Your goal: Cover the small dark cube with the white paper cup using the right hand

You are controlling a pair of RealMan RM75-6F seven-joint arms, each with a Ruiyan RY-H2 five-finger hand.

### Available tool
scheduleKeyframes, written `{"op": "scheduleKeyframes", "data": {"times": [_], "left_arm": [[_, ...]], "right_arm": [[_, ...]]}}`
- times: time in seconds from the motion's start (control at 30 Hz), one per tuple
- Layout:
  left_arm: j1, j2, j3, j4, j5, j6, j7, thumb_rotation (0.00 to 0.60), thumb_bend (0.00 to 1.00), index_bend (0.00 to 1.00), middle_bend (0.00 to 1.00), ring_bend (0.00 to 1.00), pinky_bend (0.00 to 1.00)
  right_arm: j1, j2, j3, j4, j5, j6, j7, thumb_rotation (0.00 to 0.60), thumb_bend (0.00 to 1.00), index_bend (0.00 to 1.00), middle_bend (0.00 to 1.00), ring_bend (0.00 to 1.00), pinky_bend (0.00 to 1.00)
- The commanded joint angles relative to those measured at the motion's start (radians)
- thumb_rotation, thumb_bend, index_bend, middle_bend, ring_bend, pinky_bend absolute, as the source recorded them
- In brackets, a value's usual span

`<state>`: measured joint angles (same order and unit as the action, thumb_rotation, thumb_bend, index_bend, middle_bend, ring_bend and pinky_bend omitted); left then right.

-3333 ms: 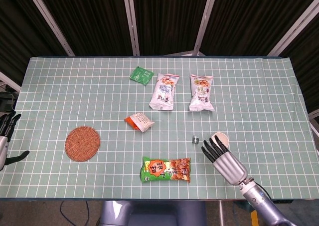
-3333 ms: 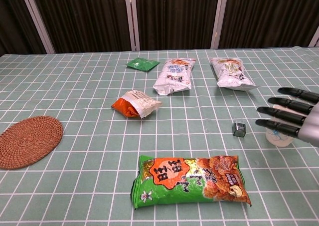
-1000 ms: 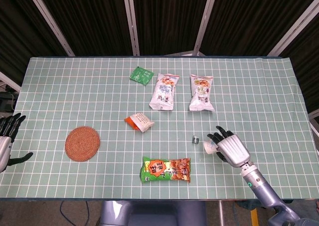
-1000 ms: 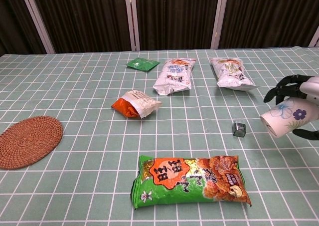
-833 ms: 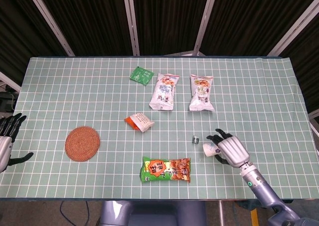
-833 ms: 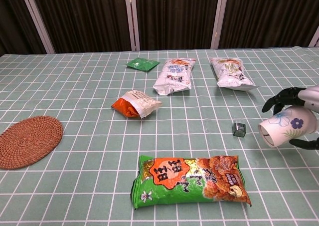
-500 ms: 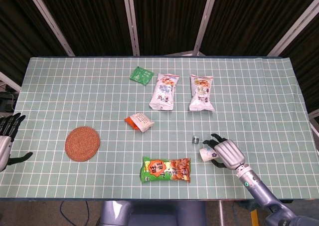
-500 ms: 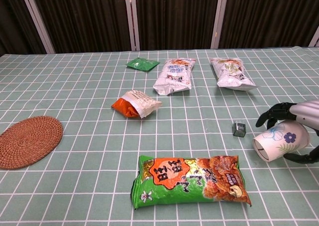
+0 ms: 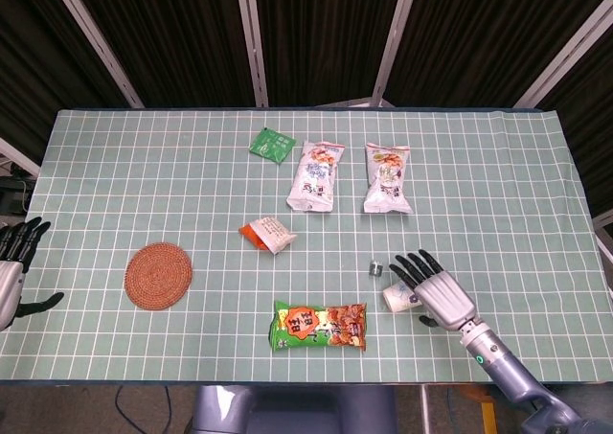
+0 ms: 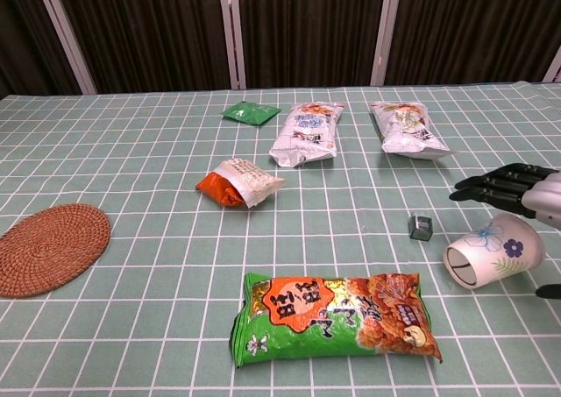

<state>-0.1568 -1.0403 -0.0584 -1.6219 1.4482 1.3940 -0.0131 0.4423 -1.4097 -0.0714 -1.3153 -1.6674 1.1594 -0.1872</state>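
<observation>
The small dark cube sits uncovered on the green checked tablecloth. Just right of it the white paper cup, printed with blue flowers, lies on its side, its base facing front-left. My right hand hovers over the cup's far side with fingers stretched out straight and the thumb apart, gripping nothing. My left hand hangs beside the table's left edge, fingers spread and empty; the chest view does not show it.
A green-and-orange snack bag lies in front, left of the cup. Two white snack bags and a green sachet lie farther back. An orange-white packet is mid-table, a woven coaster at the left.
The right hand carried the tilted cup down and left toward the cube, then opened its fingers. The cup now lies on its side on the cloth. The cube has not moved.
</observation>
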Motion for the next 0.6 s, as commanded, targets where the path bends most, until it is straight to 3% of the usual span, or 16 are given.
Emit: {"op": "scheduleKeyframes", "data": {"times": [0.03, 0.23, 0.6], "left_arm": [[0.001, 0.001, 0.000, -0.002, 0.003, 0.004, 0.001, 0.600, 0.00, 0.00, 0.00, 0.00, 0.00], [0.003, 0.000, 0.002, -0.006, 0.008, 0.011, 0.007, 0.600, 0.00, 0.00, 0.00, 0.00, 0.00], [0.002, -0.002, -0.003, 0.004, -0.008, 0.003, 0.005, 0.600, 0.00, 0.00, 0.00, 0.00, 0.00]], "right_arm": [[-0.033, 0.057, -0.021, -0.101, -0.045, 0.051, -0.234, 0.600, 0.00, 0.00, 0.00, 0.00, 0.00], [-0.025, 0.071, -0.048, -0.165, -0.120, 0.026, -0.454, 0.600, 0.01, 0.00, 0.00, 0.00, 0.00], [0.045, 0.000, -0.018, -0.172, -0.150, -0.134, -0.716, 0.600, 0.02, 0.00, 0.00, 0.00, 0.03]]}}
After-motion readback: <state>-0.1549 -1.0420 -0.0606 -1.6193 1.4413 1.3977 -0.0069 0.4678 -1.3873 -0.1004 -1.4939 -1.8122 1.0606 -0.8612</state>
